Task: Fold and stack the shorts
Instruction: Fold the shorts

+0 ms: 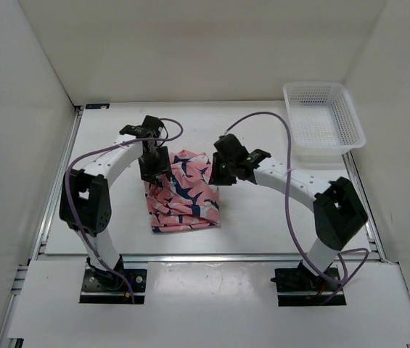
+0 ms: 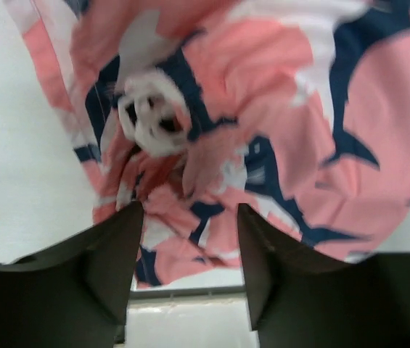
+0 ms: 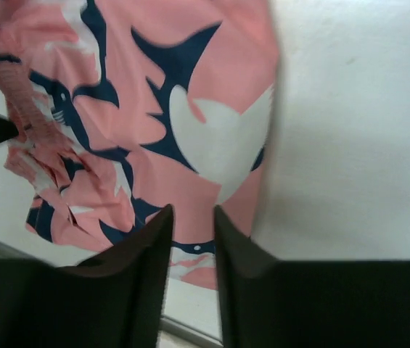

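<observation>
The salmon-pink shorts [image 1: 183, 196] with navy-and-white whale shapes lie folded into a compact pile in the middle of the table. My left gripper [image 1: 154, 170] hovers over the pile's far left corner. In the left wrist view its jaws stand wide apart and empty above the gathered waist of the shorts [image 2: 299, 130], so the left gripper [image 2: 190, 217] is open. My right gripper [image 1: 221, 170] hangs at the pile's far right corner. Its fingers [image 3: 193, 214] keep a narrow gap with nothing between them, above the right edge of the shorts [image 3: 190, 109].
A white mesh basket [image 1: 324, 119] stands empty at the far right corner of the table. White walls close in the table on the left, back and right. A metal rail runs along the table's near edge [image 1: 205, 256].
</observation>
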`<state>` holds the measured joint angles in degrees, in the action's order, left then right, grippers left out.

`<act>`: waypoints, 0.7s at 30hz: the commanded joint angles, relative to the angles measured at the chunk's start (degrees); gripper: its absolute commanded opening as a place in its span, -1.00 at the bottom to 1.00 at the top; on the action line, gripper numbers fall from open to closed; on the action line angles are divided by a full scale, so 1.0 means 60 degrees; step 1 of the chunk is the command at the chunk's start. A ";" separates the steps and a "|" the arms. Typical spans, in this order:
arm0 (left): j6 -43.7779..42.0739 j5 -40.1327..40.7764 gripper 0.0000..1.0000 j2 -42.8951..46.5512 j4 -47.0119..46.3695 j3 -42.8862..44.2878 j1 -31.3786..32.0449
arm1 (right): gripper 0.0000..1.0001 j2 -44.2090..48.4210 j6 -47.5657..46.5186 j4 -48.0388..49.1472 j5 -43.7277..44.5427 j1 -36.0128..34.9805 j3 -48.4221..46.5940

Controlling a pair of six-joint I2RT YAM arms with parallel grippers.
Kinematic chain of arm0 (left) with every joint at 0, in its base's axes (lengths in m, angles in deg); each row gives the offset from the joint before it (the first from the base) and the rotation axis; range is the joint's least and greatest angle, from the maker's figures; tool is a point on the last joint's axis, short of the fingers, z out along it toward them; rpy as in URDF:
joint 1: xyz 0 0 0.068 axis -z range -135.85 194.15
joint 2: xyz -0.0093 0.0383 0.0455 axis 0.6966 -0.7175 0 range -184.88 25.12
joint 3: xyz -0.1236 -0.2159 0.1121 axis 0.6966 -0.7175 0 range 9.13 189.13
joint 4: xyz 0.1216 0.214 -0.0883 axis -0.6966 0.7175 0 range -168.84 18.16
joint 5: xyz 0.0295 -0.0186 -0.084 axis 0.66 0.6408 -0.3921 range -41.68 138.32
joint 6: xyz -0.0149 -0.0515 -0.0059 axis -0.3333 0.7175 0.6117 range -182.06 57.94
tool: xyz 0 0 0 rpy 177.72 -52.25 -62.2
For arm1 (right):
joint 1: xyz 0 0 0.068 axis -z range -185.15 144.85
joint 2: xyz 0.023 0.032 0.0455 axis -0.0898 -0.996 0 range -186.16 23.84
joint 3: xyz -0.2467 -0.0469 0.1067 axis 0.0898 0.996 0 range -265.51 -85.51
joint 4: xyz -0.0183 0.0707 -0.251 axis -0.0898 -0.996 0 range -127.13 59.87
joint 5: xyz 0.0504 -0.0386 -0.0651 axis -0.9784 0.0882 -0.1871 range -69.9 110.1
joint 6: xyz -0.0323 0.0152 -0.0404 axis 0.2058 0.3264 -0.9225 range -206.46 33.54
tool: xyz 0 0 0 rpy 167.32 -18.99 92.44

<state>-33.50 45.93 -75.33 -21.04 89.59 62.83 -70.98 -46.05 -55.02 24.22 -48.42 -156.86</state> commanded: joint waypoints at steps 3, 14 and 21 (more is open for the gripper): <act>-0.0466 -0.0083 0.09 -0.1242 -0.0683 0.0461 -0.0562 | -0.74 -0.1898 -0.0054 0.0368 -0.1068 -0.0377 -0.1246; -0.0702 -0.0656 -0.51 -0.2990 -0.0683 0.1512 -0.1091 | -0.99 -0.4394 0.0913 -0.1183 0.0996 0.0148 -0.2960; -0.0702 -0.0569 -0.22 -0.3723 0.0529 0.4164 -0.0681 | -0.35 -0.3432 0.0402 -0.1551 0.1979 0.0648 -0.3912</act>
<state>-37.28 42.85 -99.35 -20.69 108.48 57.91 -96.51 -41.94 -62.25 31.41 -45.64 -176.57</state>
